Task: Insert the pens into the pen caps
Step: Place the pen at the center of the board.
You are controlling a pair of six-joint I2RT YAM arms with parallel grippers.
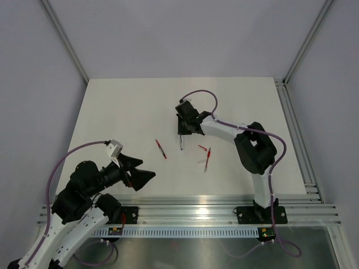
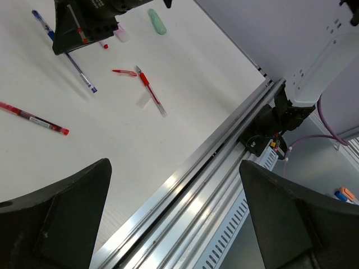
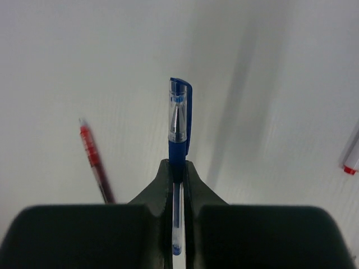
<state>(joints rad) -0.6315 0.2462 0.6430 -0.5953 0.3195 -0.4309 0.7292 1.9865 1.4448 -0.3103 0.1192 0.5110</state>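
Observation:
My right gripper (image 1: 182,130) is shut on a blue pen (image 3: 179,120) low over the table. The pen's capped end sticks out past the fingertips and its clear barrel runs back between the jaws (image 3: 178,168). The same pen shows in the left wrist view (image 2: 78,70). A dark red pen (image 1: 161,149) lies to its left. A red pen with a clear barrel (image 1: 208,158) lies to the right, with a small red cap (image 1: 202,147) beside it. My left gripper (image 1: 145,170) is open and empty over the table's near edge (image 2: 174,163).
A green pen (image 2: 157,21) and a pale pink piece (image 2: 120,33) lie beyond the right gripper in the left wrist view. The aluminium rail (image 1: 224,204) runs along the near edge. A white pen end with a red tip (image 3: 350,162) shows at the right.

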